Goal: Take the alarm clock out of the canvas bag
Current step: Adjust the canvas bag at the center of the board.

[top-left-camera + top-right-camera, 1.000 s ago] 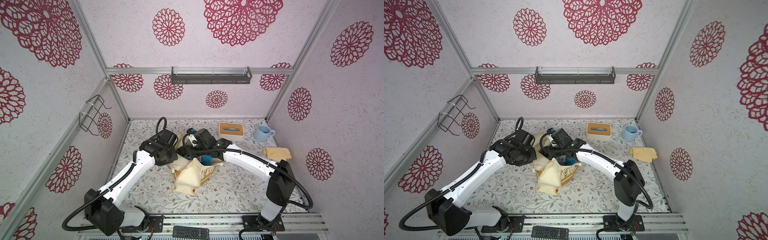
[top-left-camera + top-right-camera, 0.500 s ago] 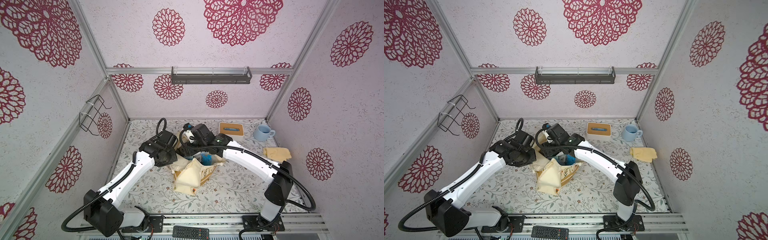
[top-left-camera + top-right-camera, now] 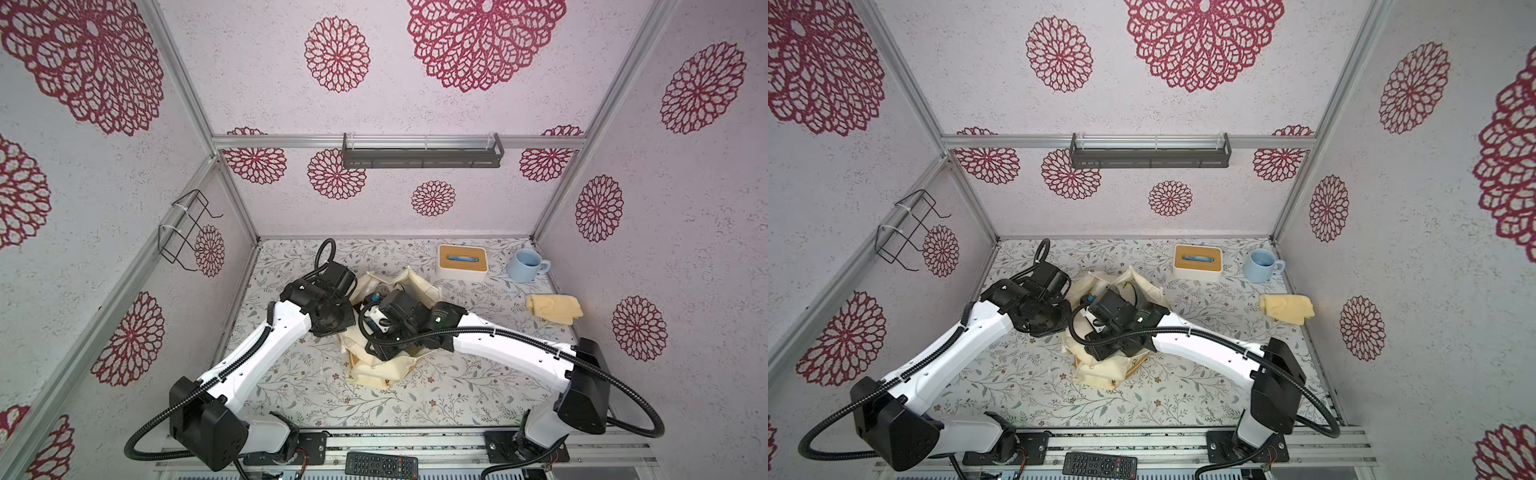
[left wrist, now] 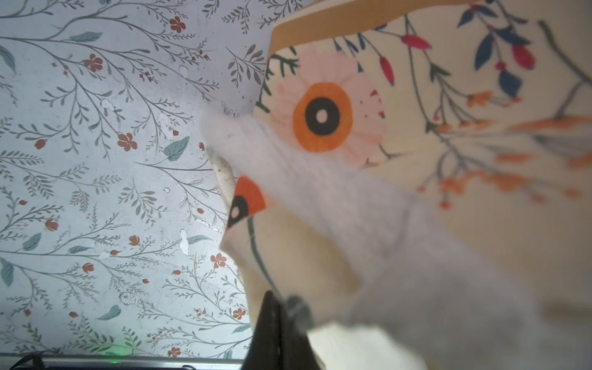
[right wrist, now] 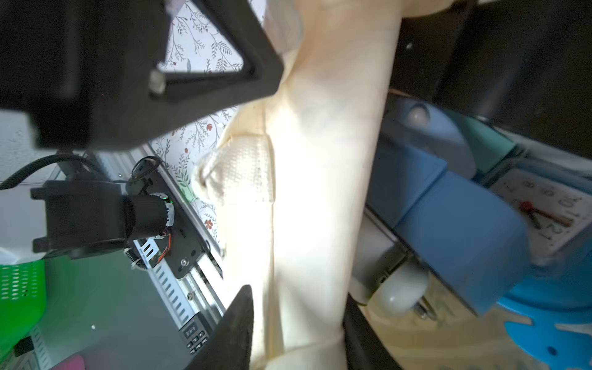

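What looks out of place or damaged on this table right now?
The canvas bag sits slumped and crumpled mid-table, its walls folded over rather than upright. In the left wrist view, the table covering shows small white worn patches.

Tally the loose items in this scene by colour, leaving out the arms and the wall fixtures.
Cream: 1, canvas bag
Blue: more than 2, mug, alarm clock and other things in the bag
Yellow: 1, folded cloth
White with wooden top: 1, tissue box
Black: 1, remote
Total: more than 6
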